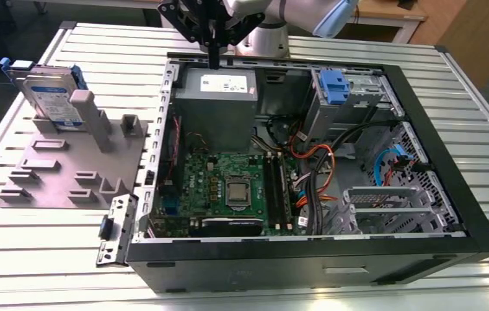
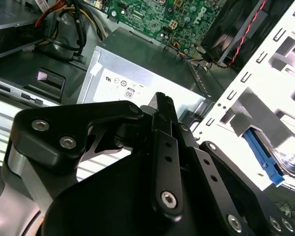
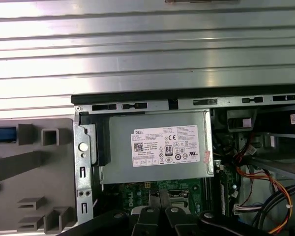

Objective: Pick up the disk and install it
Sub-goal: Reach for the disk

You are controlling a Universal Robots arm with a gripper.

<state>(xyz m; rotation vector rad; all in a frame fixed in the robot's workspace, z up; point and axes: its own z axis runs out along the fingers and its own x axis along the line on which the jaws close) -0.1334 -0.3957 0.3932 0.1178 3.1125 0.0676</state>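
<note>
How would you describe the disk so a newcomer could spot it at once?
Find the open computer case; on the exterior view's left lies a grey fixture plate. The disk stands on edge at its far end. Unlike the grey power-supply box inside the case, it has blue rails.

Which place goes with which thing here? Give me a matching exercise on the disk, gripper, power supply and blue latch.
Things:
1. disk
2. gripper
3. power supply
4. blue latch

Places:
A. flat inside the case, next to the motherboard
B. upright in the grey fixture, outside the case
C. on the drive bay, toward the exterior view's right
D. above the power supply, shut, holding nothing

Pairs: 1-B; 2-D; 3-A; 4-C
</note>
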